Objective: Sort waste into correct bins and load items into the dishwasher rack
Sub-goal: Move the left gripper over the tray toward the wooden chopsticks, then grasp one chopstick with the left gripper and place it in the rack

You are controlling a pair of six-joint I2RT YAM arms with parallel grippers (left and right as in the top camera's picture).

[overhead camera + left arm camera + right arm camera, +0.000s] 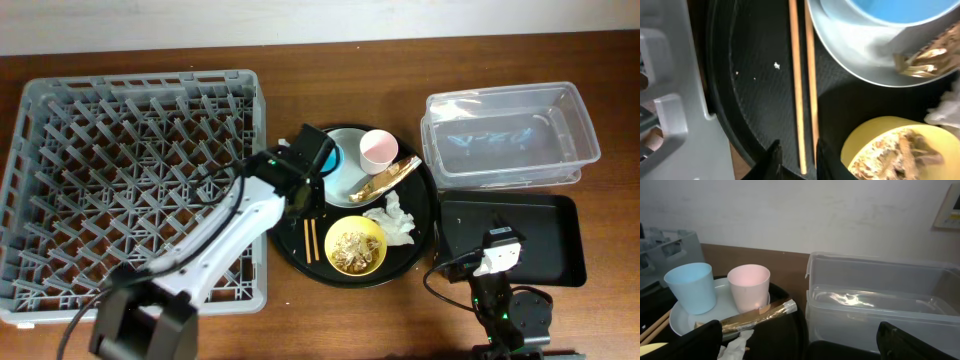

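Observation:
My left gripper (307, 210) (797, 162) is closing low over the round black tray, its fingertips either side of the near ends of the wooden chopsticks (311, 240) (799, 90). The grey-green plate (347, 186) holds the blue cup (690, 287), largely hidden under my left wrist in the overhead view, the pink cup (378, 150) and the gold wrapper (386, 178). The white napkin (396, 218) lies beside the yellow bowl (376, 236), which holds food scraps (352, 250). My right gripper (497, 252) (807, 345) is open and empty over the near-left part of the black rectangular tray (545, 235). The clear tub (505, 98) stands behind it.
The grey dishwasher rack (60, 95) fills the left of the table, with nothing in it that I can see. The round black tray (330, 272) sits between the rack and the bins. A wall runs along the far edge of the table.

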